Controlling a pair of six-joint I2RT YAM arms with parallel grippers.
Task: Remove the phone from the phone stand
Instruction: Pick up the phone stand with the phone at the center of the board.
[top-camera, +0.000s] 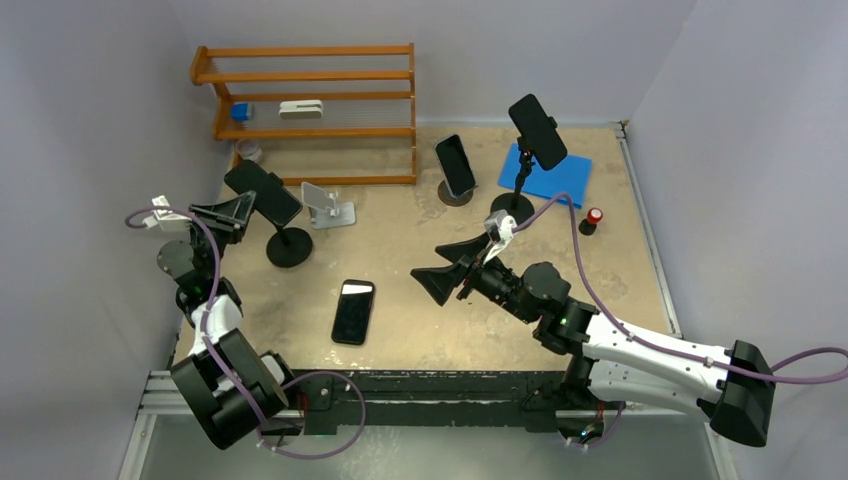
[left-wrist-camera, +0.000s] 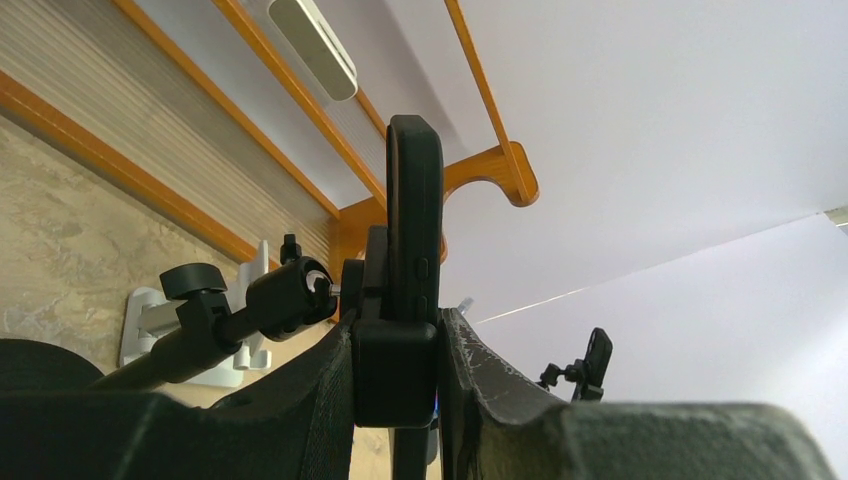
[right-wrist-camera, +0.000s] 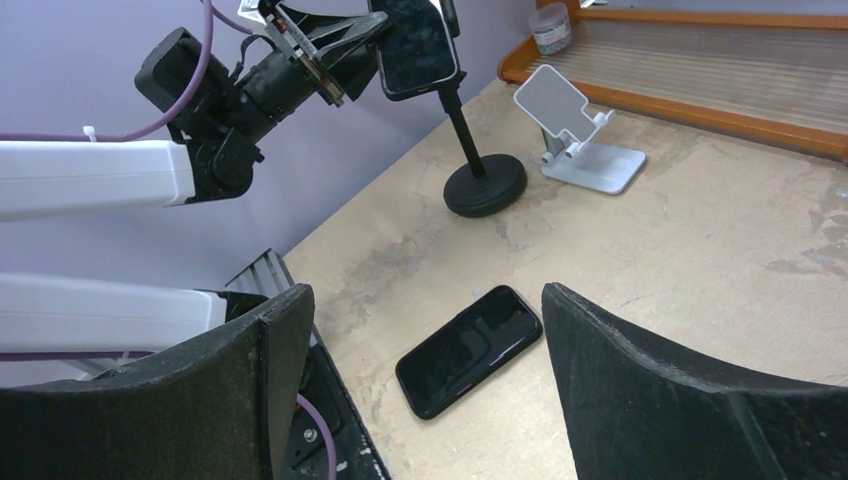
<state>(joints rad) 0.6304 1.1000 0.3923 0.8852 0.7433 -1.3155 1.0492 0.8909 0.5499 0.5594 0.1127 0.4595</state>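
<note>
Found the black slab phone (top-camera: 265, 192) clamped in the head of a black pole stand with a round base (top-camera: 289, 248), at the left side of the sand-coloured counter (top-camera: 400, 235), tilted and raised above the surface. Noted tight quarters there: lilac-grey side wall (top-camera: 80, 200) near on the left, orange wooden slatted rack (top-camera: 300, 51) just behind, white folding phone rest (top-camera: 330, 205) just beside the base on the right. Noted open counter toward the near middle, broken by a second black phone lying flat (top-camera: 353, 311). Found the left tool (top-camera: 243, 205) pressed onto the phone from the wall side, fingers (left-wrist-camera: 480, 380) bearing on both faces at the end where the holder's clamp (left-wrist-camera: 395, 370) wraps it; seen edge-on and upright between them in the left wrist view. Recorded the left arm folded up from its base, wrist at the height of the stand head, tool pointing right. Found the right tool (top-camera: 437, 272) spread wide, holding nothing, hovering over mid-counter well apart from the stand, the flat phone showing between its fingers (right-wrist-camera: 650, 370) in the right wrist view. Recorded the right arm folded, elbow out to the right of its base, forearm coming back diagonally leftward.
</note>
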